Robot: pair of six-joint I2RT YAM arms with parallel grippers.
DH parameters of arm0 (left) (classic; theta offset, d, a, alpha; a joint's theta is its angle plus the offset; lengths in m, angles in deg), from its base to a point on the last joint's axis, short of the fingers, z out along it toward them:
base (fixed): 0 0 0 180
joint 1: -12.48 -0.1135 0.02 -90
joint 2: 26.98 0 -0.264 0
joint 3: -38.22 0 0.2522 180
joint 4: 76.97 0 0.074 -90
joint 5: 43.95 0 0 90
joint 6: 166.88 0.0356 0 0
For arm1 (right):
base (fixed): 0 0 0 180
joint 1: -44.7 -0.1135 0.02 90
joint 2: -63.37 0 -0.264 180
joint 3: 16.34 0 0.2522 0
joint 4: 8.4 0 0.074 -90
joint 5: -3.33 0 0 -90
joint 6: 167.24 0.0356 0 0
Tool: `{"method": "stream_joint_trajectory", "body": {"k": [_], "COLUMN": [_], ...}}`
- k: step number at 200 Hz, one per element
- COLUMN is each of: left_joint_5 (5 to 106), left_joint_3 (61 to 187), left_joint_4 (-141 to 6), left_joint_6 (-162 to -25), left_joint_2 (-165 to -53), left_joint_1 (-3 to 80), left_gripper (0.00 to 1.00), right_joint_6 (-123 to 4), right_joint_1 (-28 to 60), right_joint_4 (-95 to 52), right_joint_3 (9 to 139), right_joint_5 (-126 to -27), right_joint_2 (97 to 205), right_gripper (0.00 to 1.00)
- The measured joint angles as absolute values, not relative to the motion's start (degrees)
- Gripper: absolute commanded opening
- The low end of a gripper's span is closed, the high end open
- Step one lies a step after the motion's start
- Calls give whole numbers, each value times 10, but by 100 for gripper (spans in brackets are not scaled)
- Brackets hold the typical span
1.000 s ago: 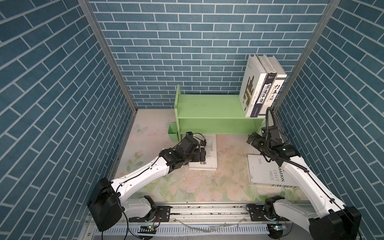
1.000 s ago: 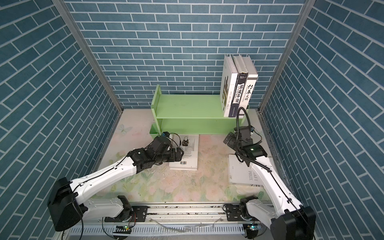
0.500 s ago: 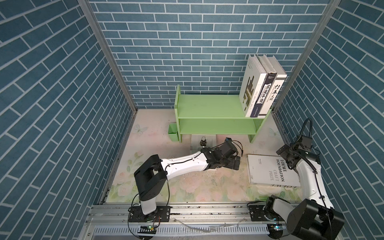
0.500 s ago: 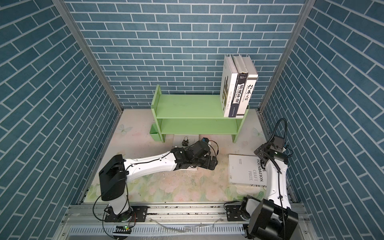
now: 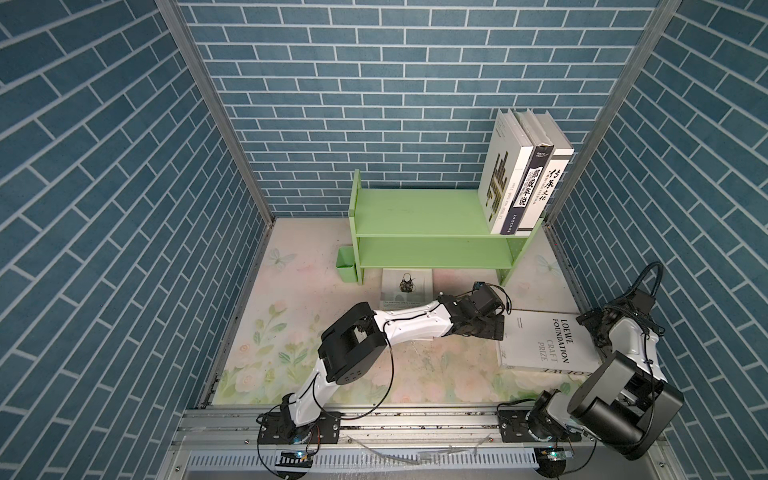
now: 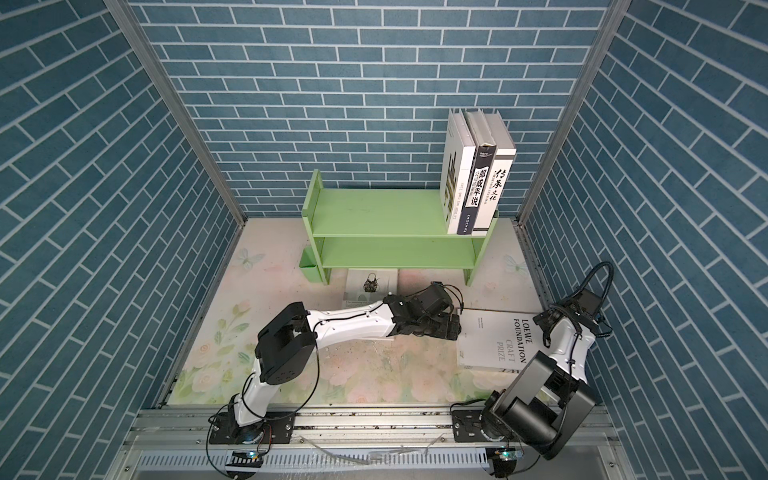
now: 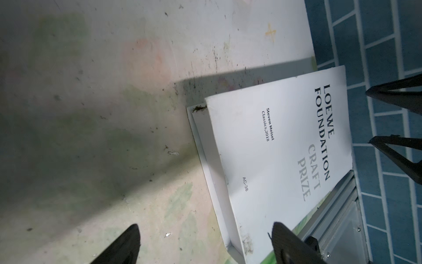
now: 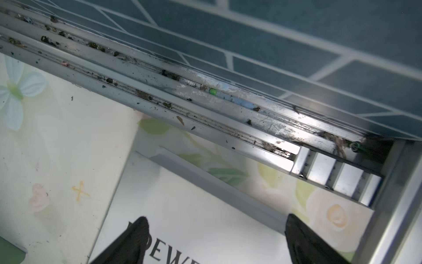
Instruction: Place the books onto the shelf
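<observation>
- Since a second ago, your left gripper point(image 5: 494, 330) has swung away from the thin white booklet with a handbag picture point(image 5: 407, 286) and crossed to the large white hardback book lettered LOEWE FOUNDATION point(image 5: 540, 340). The right gripper point(image 5: 598, 332) has pulled back from the shelf leg to the book's wall side.
- Both tools stand wide and hold nothing. In the left wrist view one finger hangs over the floral mat point(image 5: 291, 332) and the other over the book's corner.
- That book lies flat on the mat, near the right wall and well clear of the green two-tier shelf point(image 5: 415, 208). Three upright books point(image 5: 519, 183) already lean at the shelf's right end.
- Expect it to be heavy, stiff and smooth-faced — likely slippery under the pads.
- Its cover overhangs the page block, so pinching the cover alone would probably just open it.
- Take the full thickness at two opposite edges — one gripper on each — or tip it up first to expose an edge.
</observation>
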State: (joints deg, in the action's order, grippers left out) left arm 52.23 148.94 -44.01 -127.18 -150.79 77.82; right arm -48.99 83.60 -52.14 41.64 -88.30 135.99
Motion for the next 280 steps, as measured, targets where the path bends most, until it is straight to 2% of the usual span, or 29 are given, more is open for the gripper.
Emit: {"method": "stream_joint_trajectory", "body": {"k": [38,72,110,143,199,280], "left_joint_5": [534,544,554,558,548,518], "left_joint_3": [1529,1544,1551,1551,1512,1453], "left_joint_4": [-440,-448,-449,-454,-480,-455], "left_joint_6": [-1302,-1328,-1345,-1355,-1364,-1365], "left_joint_2": [-1542,-1555,-1570,-1571,-1563,-1455], "left_joint_1": [783,785,785,785,781,777], "left_gripper": [90,86,85,77,55,55], "right_joint_6": [-490,-490,-486,-486,-486,-478], "right_joint_1": [836,836,836,825,815,768], "right_joint_4": [-492,-467,-429,-427,-430,-434], "right_joint_3": [401,396,371,352,345,333], "right_joint_5": [-869,-856,-808,-759,-719,-664], "right_joint_2": [1399,1411,1406,1385,1372,1332], "right_gripper": [93,90,88,88,87,87]}}
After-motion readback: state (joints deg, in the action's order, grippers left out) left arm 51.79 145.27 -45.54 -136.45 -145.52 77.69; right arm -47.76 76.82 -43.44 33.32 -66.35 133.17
